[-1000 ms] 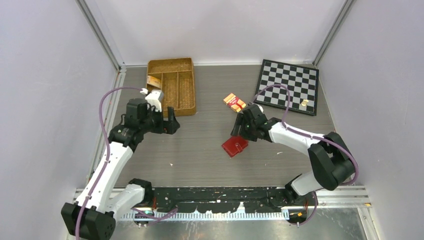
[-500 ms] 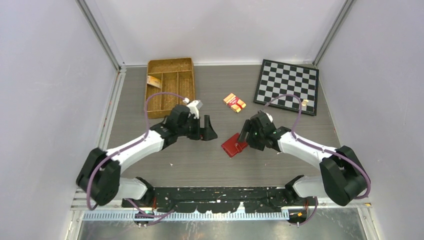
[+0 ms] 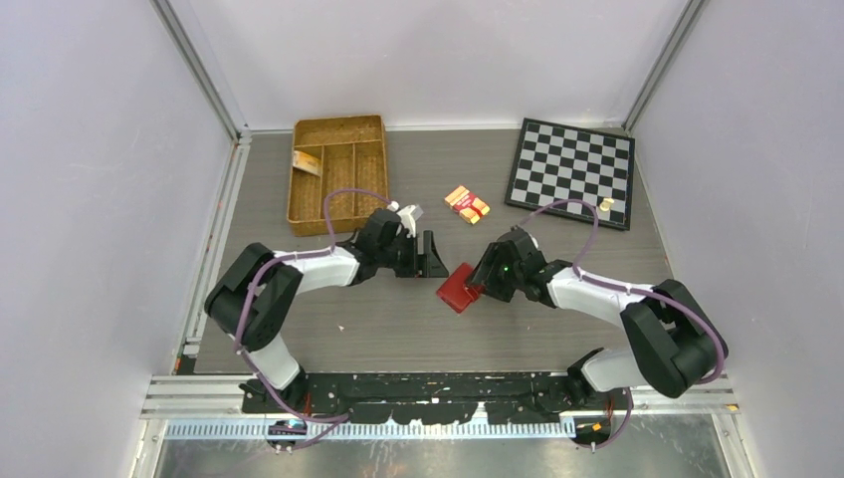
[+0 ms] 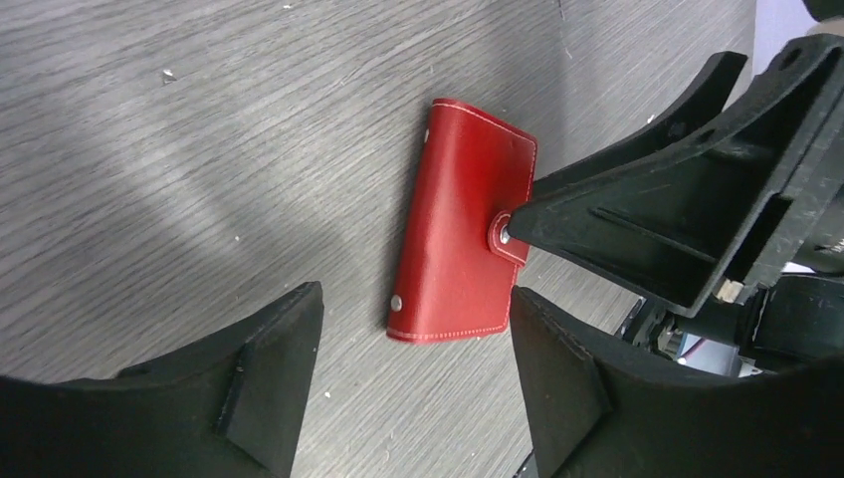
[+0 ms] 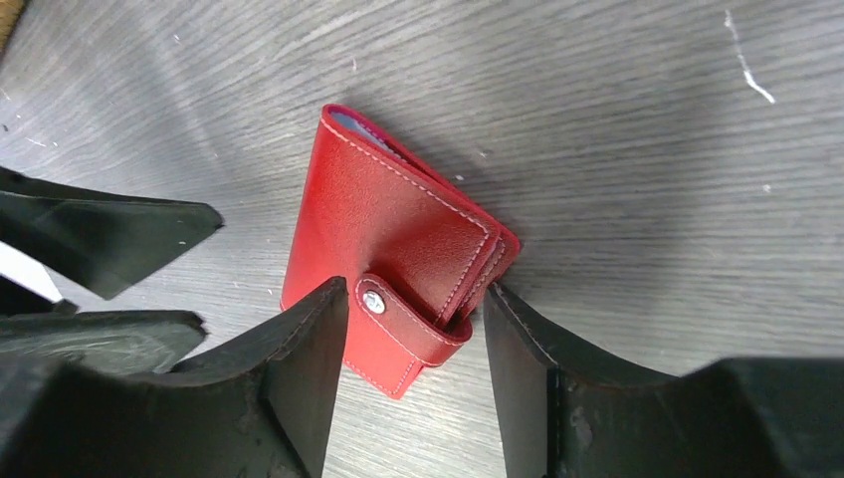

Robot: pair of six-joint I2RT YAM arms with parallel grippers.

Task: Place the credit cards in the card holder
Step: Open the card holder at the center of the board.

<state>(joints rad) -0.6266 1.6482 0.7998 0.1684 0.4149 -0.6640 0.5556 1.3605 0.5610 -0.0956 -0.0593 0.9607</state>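
The card holder (image 3: 459, 288) is a shut dark-red wallet with a snap tab, lying flat mid-table. It also shows in the left wrist view (image 4: 463, 234) and the right wrist view (image 5: 393, 239). My right gripper (image 3: 481, 279) is open, its fingers (image 5: 299, 368) astride the holder's snap-tab end. My left gripper (image 3: 430, 263) is open and empty just left of the holder, which lies beyond its fingertips (image 4: 274, 368). One tan credit card (image 3: 307, 162) lies in the wicker tray. No other cards are clearly seen.
A brown wicker divided tray (image 3: 338, 129) stands at the back left. An orange-and-red banded pack (image 3: 467, 203) lies behind the holder. A chessboard (image 3: 572, 169) at the back right bears a small tan item (image 3: 605, 204).
My left arm has swung from the wicker tray to the middle, next to the holder. My right gripper has shifted onto the holder's tab end, and the holder has slid slightly left.
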